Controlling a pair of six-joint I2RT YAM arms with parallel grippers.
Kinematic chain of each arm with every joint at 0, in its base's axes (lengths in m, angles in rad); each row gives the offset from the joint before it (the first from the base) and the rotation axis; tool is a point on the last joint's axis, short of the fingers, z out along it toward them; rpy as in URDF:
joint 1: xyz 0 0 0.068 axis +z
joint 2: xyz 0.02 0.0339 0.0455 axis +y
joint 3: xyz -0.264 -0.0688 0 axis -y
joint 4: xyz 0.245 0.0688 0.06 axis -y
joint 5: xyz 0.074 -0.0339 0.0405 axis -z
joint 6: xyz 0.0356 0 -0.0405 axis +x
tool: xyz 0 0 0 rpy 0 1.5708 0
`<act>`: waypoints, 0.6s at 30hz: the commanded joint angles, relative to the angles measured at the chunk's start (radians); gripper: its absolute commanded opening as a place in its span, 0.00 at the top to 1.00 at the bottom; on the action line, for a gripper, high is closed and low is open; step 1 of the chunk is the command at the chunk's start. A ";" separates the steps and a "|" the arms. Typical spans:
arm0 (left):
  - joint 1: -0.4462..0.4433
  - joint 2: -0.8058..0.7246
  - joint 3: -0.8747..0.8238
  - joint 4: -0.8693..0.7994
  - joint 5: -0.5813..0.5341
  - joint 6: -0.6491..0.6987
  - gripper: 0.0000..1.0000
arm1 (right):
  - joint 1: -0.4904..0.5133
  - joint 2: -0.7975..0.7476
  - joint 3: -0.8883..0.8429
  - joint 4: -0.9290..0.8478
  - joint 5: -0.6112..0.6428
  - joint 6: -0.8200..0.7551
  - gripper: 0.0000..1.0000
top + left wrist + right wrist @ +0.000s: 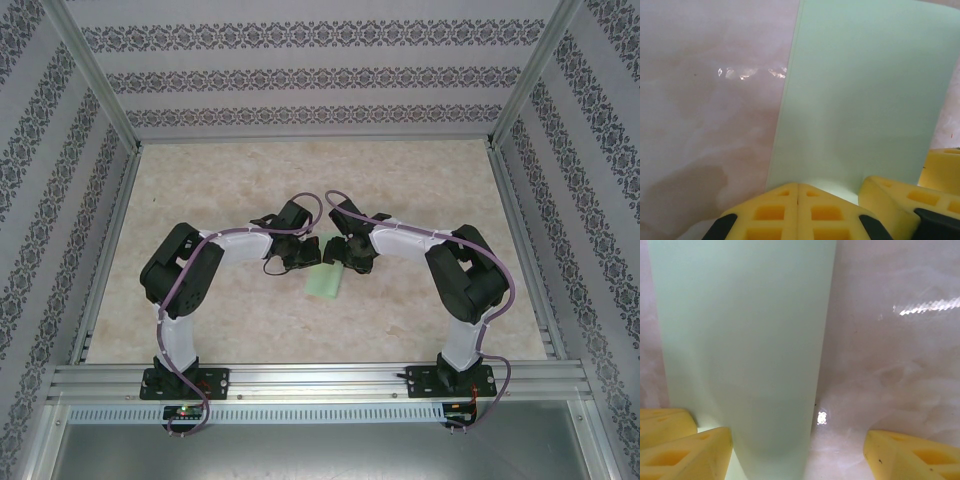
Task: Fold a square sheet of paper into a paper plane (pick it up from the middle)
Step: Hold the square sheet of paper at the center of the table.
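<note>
— Two grippers meet over the middle of the pale marbled tabletop [220, 190]. Where is the paper?
— The thin, pale mint-green sheet of paper [325, 284] lies on the tabletop just below them, towards the near edge.
— How is the left gripper [797, 187]?
— Its yellow foam pads [770, 215] are closed together, with the tips at the edge of the sheet. I cannot tell if they press on it.
— And the right gripper [797, 435]?
— Its yellow pads [912, 455] stand wide apart. The sheet runs between them, close to the left pad, and it is not clamped.
</note>
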 commanded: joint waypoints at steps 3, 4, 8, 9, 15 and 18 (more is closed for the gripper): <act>-0.017 0.025 0.013 -0.068 -0.025 0.010 1.00 | 0.002 0.074 -0.022 0.017 0.004 0.003 0.27; -0.017 0.025 0.011 -0.071 -0.027 0.012 1.00 | 0.002 0.057 -0.019 0.019 0.000 -0.001 0.26; -0.018 0.028 0.010 -0.086 -0.042 0.022 1.00 | -0.007 -0.050 -0.014 0.029 -0.010 -0.018 0.25; -0.018 0.027 0.013 -0.090 -0.044 0.024 1.00 | -0.010 -0.088 -0.021 0.035 -0.012 -0.022 0.24; -0.017 0.028 0.018 -0.100 -0.046 0.034 1.00 | -0.057 -0.269 -0.132 0.155 -0.068 0.012 0.29; -0.019 0.029 0.018 -0.101 -0.048 0.036 1.00 | -0.067 -0.284 -0.203 0.330 -0.222 0.047 0.58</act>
